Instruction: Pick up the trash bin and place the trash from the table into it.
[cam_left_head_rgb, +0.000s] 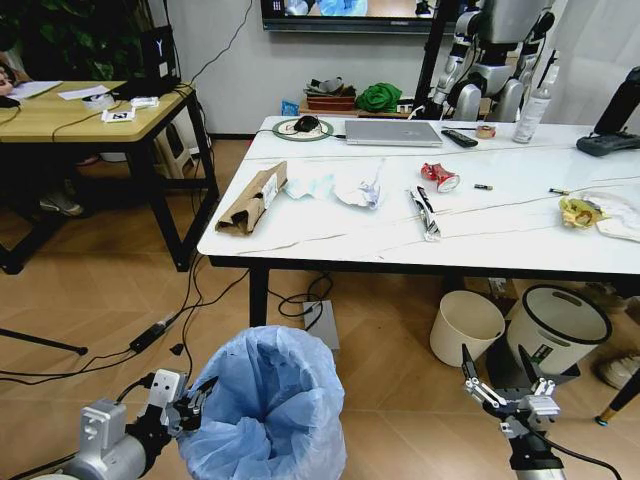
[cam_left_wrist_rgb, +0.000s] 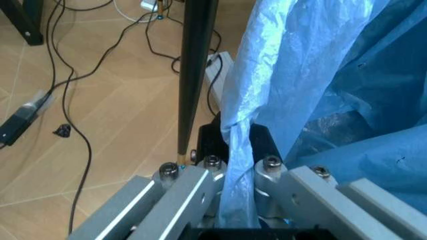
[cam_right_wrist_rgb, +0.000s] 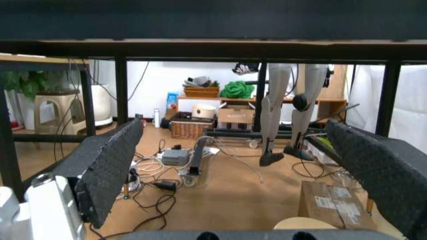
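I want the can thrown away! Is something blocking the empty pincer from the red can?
Nothing sits on the path, but the right pincer hangs open low, below the table edge. The crushed red can lies on top, so the pincer must rise first.

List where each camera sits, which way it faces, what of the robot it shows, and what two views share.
Head view: high, looking forward and down at the table; left gripper at the bin, right gripper open, low.
Left wrist view: at the bin's side, facing the floor; fingers pinch the bag.
Right wrist view: low, facing under the table; open fingers.
Shared: the bag, in head and left wrist views.
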